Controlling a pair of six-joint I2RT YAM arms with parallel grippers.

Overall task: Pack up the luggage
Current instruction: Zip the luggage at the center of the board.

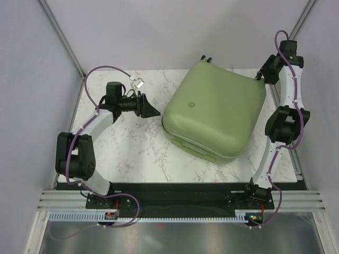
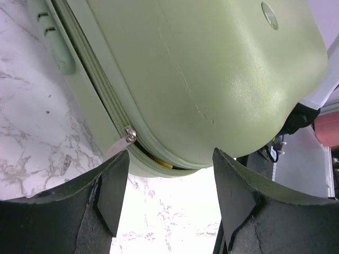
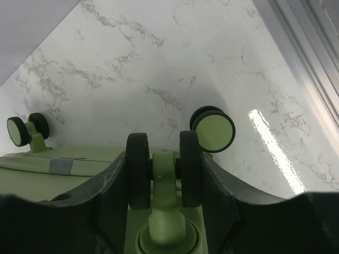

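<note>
Zipping seems in hand: your right gripper [image 3: 164, 159] clamps a wheel [image 3: 139, 169] of the luggage [image 1: 214, 108], so close the open left gripper [image 2: 170, 159] on the pull [image 2: 127, 135], centre-left.

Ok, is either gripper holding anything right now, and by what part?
The right gripper grips the luggage by a twin caster wheel at its far corner. The left gripper is open, holding nothing.
</note>
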